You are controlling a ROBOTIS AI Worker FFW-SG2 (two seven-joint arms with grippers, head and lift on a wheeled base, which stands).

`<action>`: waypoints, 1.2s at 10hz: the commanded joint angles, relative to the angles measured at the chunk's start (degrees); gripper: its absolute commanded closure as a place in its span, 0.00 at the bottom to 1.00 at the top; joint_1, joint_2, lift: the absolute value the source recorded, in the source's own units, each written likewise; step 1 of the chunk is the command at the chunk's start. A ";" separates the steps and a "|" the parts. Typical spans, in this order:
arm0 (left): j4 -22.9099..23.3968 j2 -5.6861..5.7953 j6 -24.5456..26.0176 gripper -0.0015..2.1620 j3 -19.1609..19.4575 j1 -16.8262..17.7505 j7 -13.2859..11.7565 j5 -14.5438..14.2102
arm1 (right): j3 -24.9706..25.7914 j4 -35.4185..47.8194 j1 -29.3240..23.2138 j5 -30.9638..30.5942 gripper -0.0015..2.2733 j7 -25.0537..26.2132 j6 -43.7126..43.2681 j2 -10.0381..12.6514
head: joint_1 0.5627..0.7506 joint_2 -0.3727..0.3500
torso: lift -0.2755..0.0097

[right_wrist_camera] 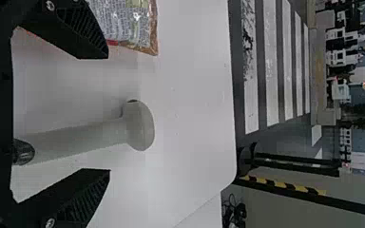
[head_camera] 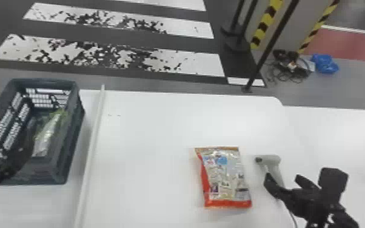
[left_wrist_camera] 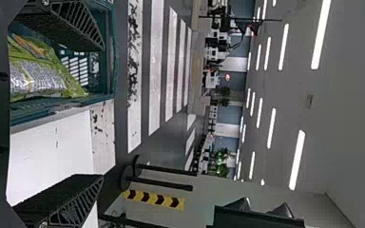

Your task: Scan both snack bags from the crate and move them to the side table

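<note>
head view: one of two snack bags is out. the red bag (head_camera: 226, 176) lies on the counter (head_camera: 145, 136), right of its middle; the green bag (head_camera: 48, 133) is in the crate (head_camera: 47, 175), past the ridge (head_camera: 91, 148) along the counter's left edge. whether the red bag is scanned i cannot tell; moving it aside looks undone, and the green bag's whole turn is left. the scanner (head_camera: 269, 159) sits toward the right edge, by the right jaws.

left wrist view: this settles the left jaws' gap, hard to read from the head: spread wide, nothing held, at the crate. the green bag's printed face shows too.

right wrist view: the right jaws are wide apart and empty, the scanner's handle between them, touching neither side. scanning seems next.
</note>
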State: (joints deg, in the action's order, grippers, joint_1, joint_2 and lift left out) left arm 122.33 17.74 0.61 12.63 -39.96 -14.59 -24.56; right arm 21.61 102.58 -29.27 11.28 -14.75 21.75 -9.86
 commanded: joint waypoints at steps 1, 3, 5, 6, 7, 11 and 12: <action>-0.07 0.10 -0.29 0.02 0.02 -0.03 0.00 -0.05 | 0.01 -4.58 2.11 -0.73 0.02 -1.34 0.01 -1.13 | 0.70 0.24 | 0.86; -0.07 0.10 -0.29 0.02 -0.06 -0.03 0.00 -0.05 | -0.17 -10.82 5.28 -1.61 0.02 -3.36 -1.75 -2.27 | 0.70 0.23 | 0.86; 0.01 0.10 -0.29 0.02 -0.06 -0.21 0.00 0.03 | -0.60 -14.42 7.74 -2.75 0.03 -4.50 -1.93 -3.68 | 0.70 0.21 | 0.86; 0.01 0.10 -0.82 0.02 0.02 -0.47 -0.09 0.03 | -0.87 -16.80 9.58 -3.28 0.05 -5.64 -1.93 -4.29 | 0.70 0.20 | 0.86; 0.10 0.01 -0.82 0.02 0.02 -0.56 -0.09 0.03 | -1.13 -18.55 10.90 -3.72 0.13 -6.70 -1.93 -5.00 | 0.70 0.20 | 0.86; 0.45 0.01 -0.65 0.02 0.20 -0.47 -0.26 0.30 | -1.57 -22.95 14.51 -4.86 0.99 -10.39 0.36 -6.05 | 0.70 0.20 | 0.86; 0.28 0.01 -0.65 0.02 0.11 -0.30 -0.17 0.30 | -1.22 -22.25 14.16 -4.77 0.99 -10.39 0.36 -5.87 | 0.70 0.20 | 0.86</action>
State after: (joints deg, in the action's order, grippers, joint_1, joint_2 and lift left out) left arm 122.71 17.75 -0.04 12.81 -40.35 -14.79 -24.24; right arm 20.21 80.02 -14.96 6.47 -25.16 22.14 -15.87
